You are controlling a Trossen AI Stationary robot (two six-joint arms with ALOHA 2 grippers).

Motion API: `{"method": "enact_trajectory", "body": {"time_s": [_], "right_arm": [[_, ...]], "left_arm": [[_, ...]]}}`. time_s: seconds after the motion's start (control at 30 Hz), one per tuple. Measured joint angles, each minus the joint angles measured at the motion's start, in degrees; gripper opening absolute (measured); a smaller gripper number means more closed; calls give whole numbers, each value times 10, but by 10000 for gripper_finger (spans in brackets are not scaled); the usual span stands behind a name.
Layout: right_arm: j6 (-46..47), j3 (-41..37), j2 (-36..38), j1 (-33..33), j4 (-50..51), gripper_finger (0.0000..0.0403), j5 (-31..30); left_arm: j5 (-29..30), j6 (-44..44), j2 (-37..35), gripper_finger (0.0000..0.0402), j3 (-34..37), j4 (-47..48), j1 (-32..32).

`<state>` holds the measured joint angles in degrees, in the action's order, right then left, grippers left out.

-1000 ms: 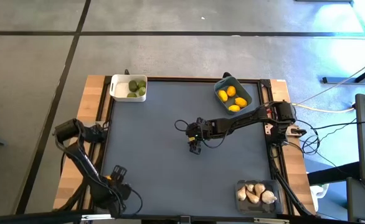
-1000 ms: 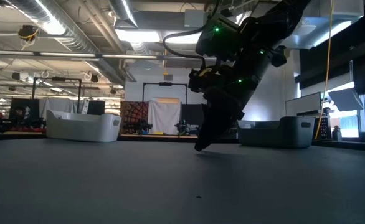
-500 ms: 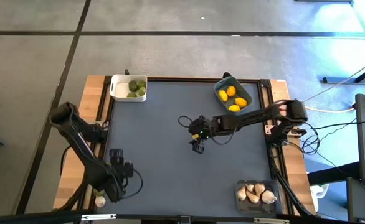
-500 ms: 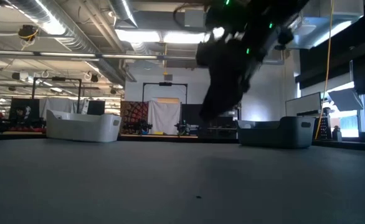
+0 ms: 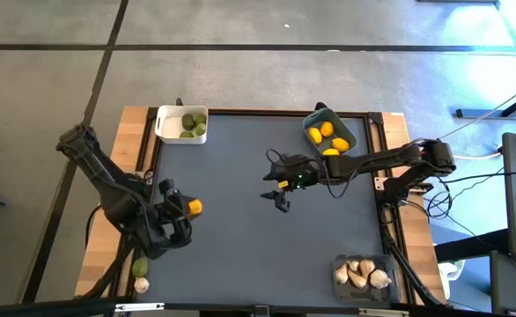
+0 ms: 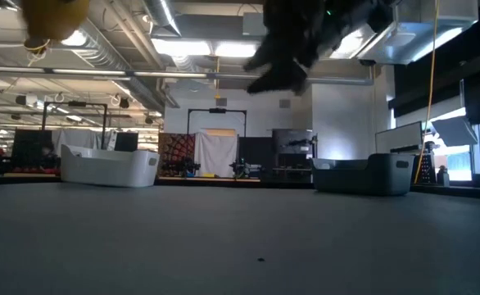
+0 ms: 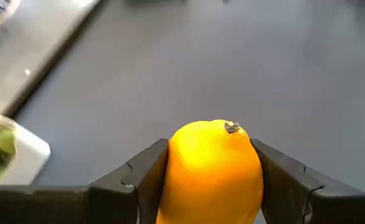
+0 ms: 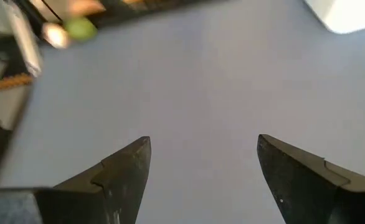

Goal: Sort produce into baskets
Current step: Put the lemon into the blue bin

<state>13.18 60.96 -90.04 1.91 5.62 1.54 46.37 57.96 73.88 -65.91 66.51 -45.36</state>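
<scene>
My left gripper is shut on a yellow-orange lemon-like fruit, high above the mat's left part; the fruit also shows at the top left of the low view. My right gripper is open and empty, above the middle of the mat. The white basket at the far left holds green fruits. The blue-grey basket at the far right holds yellow fruits. The clear basket at the near right holds garlic bulbs. My left gripper pinches the fruit by its two opposite sides between the two fingers. The fruit's stem end points forward past the fingertips. The fingers come from the table's left side. The fruit is lifted clear of the mat.
A green fruit and a garlic bulb lie on the mat at the near left, just inside the dark frame. The dark mat between the baskets is bare.
My left gripper has come up from the near-left corner toward the table's far and right side, carrying the yellow fruit lifted clear. My right gripper has risen from just above the mat and shifted slightly toward the far edge.
</scene>
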Motion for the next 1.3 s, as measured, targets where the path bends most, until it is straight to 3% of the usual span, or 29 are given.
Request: {"method": "enact_trajectory", "body": {"time_s": [0.13,0.3,0.47,0.7,1.1,1.3], "right_arm": [[0,0,-4,0,-80,294,22],[-2,0,-5,8,-177,294,20],[-45,0,-9,33,-252,294,16],[-91,0,-27,74,-319,294,-5],[-93,0,-72,82,-423,294,-56],[-104,0,-75,83,-436,292,-26]], "left_arm": [[60,-44,-16,201,0,-49,25],[88,-88,-17,202,0,-120,60],[94,-99,-17,202,0,-189,99],[95,-184,-16,203,0,-312,129],[71,-323,35,203,1,-518,148],[65,-343,55,203,1,-554,149]]}}
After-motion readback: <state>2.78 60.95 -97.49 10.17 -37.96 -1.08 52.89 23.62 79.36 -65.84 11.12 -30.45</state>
